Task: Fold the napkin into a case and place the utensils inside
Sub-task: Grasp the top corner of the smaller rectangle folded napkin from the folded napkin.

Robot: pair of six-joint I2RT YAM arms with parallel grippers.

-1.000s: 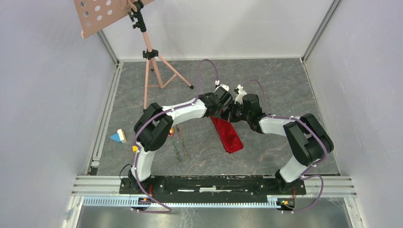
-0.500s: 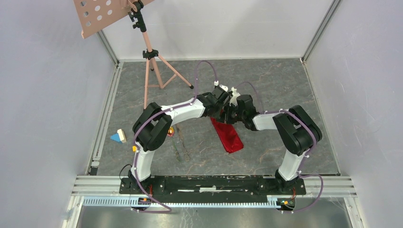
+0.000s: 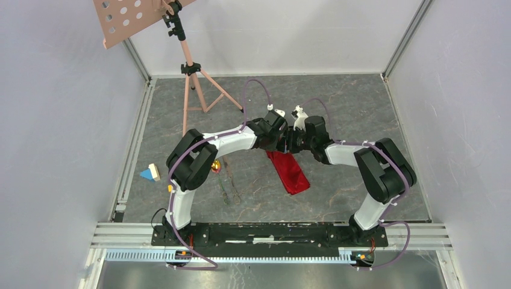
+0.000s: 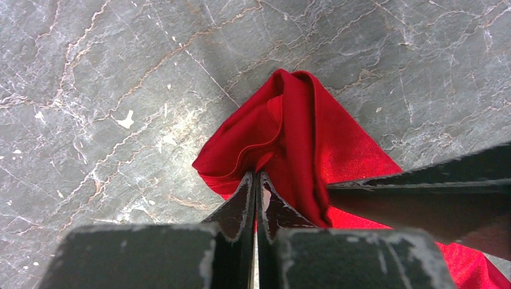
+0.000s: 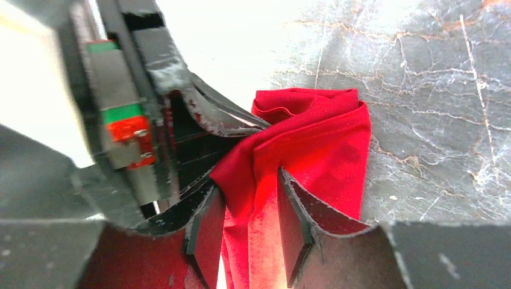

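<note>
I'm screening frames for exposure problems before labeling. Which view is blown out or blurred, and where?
Right wrist: upper left is overexposed to white behind the left gripper, near parts soft. Left wrist: evenly lit, napkin and marble sharp, own fingers slightly blurred. Top external: evenly lit, sharp.

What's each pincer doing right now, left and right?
Left pincer: closed, pinching an edge of the red napkin.
Right pincer: part open, astride a napkin fold, grip uncertain.

The grey marbled table (image 3: 349, 114) carries the folded red napkin (image 3: 289, 171), thin utensils (image 3: 229, 188), toy blocks (image 3: 150, 174) and a tripod (image 3: 194, 90).
</note>
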